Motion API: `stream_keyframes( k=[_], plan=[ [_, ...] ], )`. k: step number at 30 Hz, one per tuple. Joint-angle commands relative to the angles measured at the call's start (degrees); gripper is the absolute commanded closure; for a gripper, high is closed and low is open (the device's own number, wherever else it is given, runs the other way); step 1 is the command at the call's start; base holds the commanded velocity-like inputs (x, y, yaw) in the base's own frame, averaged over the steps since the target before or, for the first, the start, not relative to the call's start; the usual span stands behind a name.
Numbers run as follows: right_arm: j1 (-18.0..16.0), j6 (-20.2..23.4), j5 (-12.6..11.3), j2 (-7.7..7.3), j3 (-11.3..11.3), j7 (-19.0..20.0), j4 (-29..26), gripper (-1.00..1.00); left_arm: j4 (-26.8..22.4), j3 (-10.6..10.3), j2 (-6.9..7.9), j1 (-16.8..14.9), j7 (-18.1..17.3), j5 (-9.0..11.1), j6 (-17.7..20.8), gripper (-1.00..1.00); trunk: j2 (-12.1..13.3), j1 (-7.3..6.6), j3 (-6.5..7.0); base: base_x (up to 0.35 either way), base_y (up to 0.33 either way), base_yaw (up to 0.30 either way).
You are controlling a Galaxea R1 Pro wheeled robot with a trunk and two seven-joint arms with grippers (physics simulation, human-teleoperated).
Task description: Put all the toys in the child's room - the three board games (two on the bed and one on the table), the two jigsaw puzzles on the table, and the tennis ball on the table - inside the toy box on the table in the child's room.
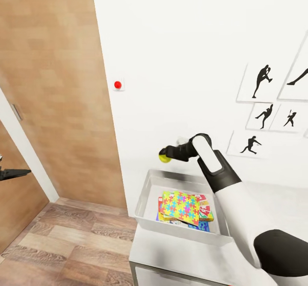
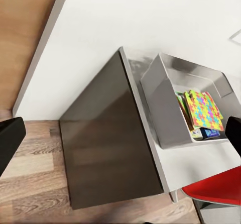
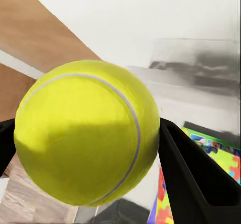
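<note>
Yellow-green tennis ball [image 1: 164,157] is clamped in the right gripper [image 1: 166,154], held above the toy box's [image 1: 145,192] far rim; it should be carried over the jigsaw puzzle [image 1: 183,206] before release.

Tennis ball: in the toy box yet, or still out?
Out. The tennis ball is clamped in the right gripper, held in the air above the far-left corner of the toy box, not inside.

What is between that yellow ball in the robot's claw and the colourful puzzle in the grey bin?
Nothing but air and the toy box's inner wall: in the head view the tennis ball, clamped in the right gripper, hangs above the box's far rim, the jigsaw puzzle lying inside.
</note>
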Motion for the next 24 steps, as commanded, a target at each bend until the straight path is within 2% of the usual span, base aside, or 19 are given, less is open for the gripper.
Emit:
stream_keyframes(
  k=[1,4,7,18,24],
  plan=[
    [-1.14,0.07,-0.73,0.17,0.09,-1.1,2.87,1.0,0.74,0.06,-0.15,-0.07,0.0,-0.22,0.16,-1.0,-0.14,0.04,-0.13,0.0,0.0,0.0],
    [-3.71,0.07,-0.77,0.44,0.31,-1.56,10.19,1.0,1.73,0.04,-0.61,-0.07,0.64,-0.29,-0.95,-1.0,-0.14,0.04,-0.13,0.0,0.0,0.0],
    [-4.77,0.07,-1.01,0.47,0.48,-1.4,14.59,1.0,2.17,0.03,-0.96,-0.07,0.95,-0.31,-1.44,-1.0,-0.14,0.04,-0.13,0.0,0.0,0.0],
    [-4.75,0.07,-0.9,1.45,1.98,-1.3,16.1,1.0,2.33,0.03,-1.47,-0.07,1.14,-0.33,-1.71,-1.0,-0.14,0.04,-0.13,0.0,0.0,0.0],
    [-4.74,0.07,-1.02,1.72,4.03,-1.25,15.9,1.0,2.33,0.03,-1.47,-0.07,1.12,-0.32,-1.71,-1.0,-0.14,0.04,-0.16,0.0,0.0,0.0]
  ],
)
